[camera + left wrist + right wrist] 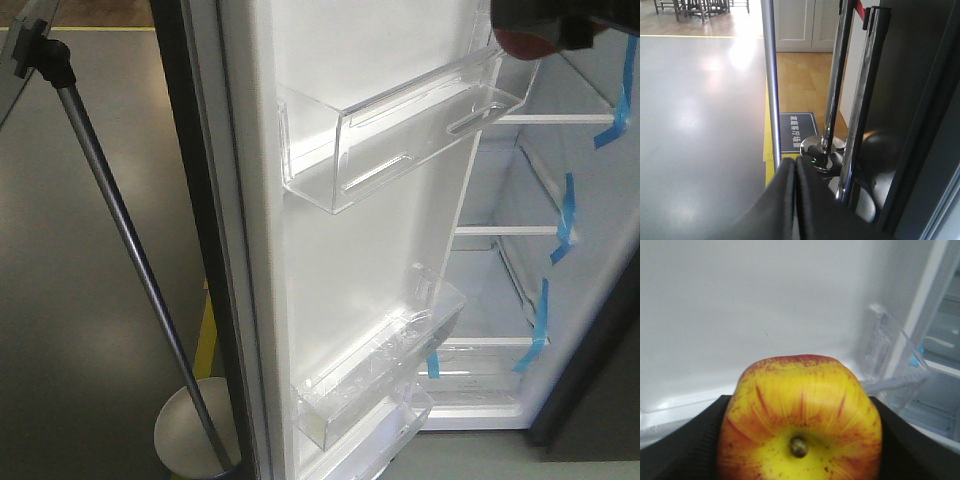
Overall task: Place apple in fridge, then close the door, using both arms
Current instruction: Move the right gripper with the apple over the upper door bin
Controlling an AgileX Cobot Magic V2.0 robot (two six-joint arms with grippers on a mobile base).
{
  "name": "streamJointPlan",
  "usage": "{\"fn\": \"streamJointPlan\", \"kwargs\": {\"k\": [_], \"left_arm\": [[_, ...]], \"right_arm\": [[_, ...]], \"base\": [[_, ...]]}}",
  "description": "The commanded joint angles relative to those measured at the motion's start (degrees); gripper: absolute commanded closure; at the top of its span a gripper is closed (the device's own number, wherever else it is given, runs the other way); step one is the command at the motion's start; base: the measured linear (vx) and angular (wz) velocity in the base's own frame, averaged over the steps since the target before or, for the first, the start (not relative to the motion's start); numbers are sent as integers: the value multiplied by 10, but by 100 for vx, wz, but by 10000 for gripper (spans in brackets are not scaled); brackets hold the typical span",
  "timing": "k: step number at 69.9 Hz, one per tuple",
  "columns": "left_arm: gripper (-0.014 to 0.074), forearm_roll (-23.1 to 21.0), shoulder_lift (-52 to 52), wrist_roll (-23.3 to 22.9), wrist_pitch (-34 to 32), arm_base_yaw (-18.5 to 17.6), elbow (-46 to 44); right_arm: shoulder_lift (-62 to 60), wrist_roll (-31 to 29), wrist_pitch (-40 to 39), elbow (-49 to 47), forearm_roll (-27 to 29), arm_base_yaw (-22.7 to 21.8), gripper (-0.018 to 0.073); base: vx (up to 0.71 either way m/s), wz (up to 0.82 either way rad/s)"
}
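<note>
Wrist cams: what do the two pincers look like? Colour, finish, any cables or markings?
Left pincer: two black, smooth, slightly glossy fingers tapering to narrow tips. Right pincer: black matte fingers with a faintly ribbed surface. No cables, labels or markings show on either in these views.

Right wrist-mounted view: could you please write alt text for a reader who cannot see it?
A yellow, red-streaked apple, stem toward the camera, fills the lower frame, gripped by the right end effector. Behind it are the white inside of the door and a clear bin.
</note>
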Motion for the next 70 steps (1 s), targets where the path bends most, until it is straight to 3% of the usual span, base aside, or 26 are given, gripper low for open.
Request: {"fn": "streamJointPlan", "kwargs": {"k": [1,17,56,70], "left_arm": [[603,0,-3,-5,-36,-2,-18],[603,0,-3,-5,-36,-2,-18],[603,0,-3,-5,-36,-2,-18],[603,0,-3,-5,-36,-2,-18]], "right_arm": [[25,-43,-53,-51,50,-2,179],[93,-110,-74,-109,109,-2,179],[156,-124,-110,-115,80,-2,176],[158,-123,-108,-115,78,-2,83]], "base": [[0,0],[0,0],[0,0],[0,0]]}}
